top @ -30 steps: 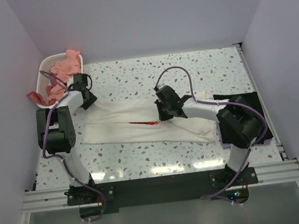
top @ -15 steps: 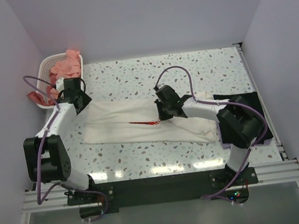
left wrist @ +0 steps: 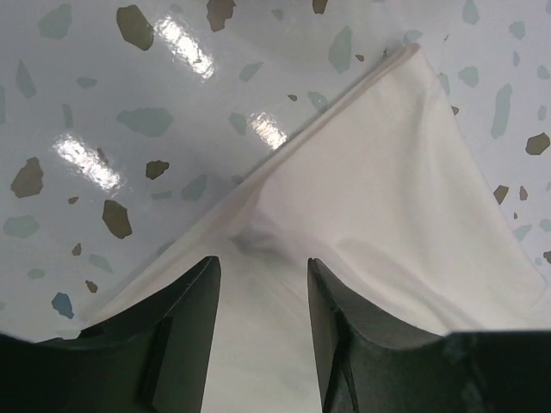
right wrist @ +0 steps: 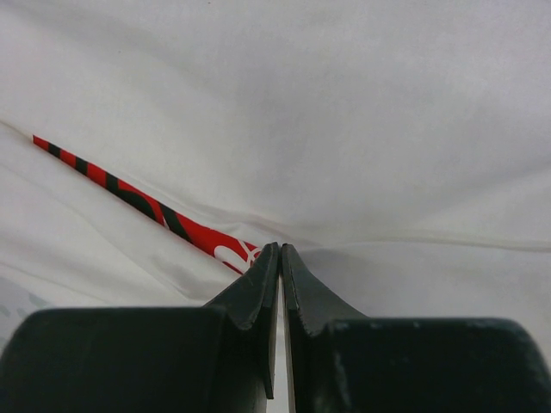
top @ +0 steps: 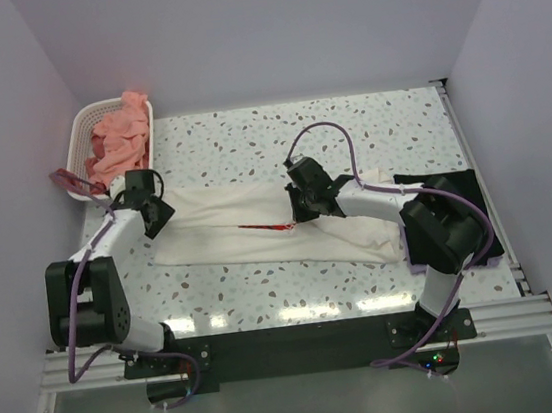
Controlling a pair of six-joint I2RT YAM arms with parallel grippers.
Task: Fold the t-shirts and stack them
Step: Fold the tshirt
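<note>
A cream-white t-shirt [top: 228, 222] with a red logo print [top: 263, 226] lies spread across the middle of the table. My left gripper [top: 157, 217] is open over its left edge, and in the left wrist view [left wrist: 263, 262] cloth lies between the fingers. My right gripper [top: 302, 209] is shut at a crease beside the red print [right wrist: 138, 200], and the right wrist view [right wrist: 281, 249] shows its tips pinching the cloth. A black t-shirt [top: 450, 190] lies flat at the right. Salmon-pink t-shirts [top: 118, 133] fill the basket. A lilac piece shows from under the black one.
The white perforated basket [top: 78, 130] stands at the back left corner, with a salmon piece [top: 66, 178] hanging over its near side. Speckled tabletop [top: 378, 133] shows behind the shirt. Walls close in on the left, back and right.
My left gripper has moved from beside the basket toward the near side along the shirt's left edge, and its elbow has swung left. The right arm has not moved.
</note>
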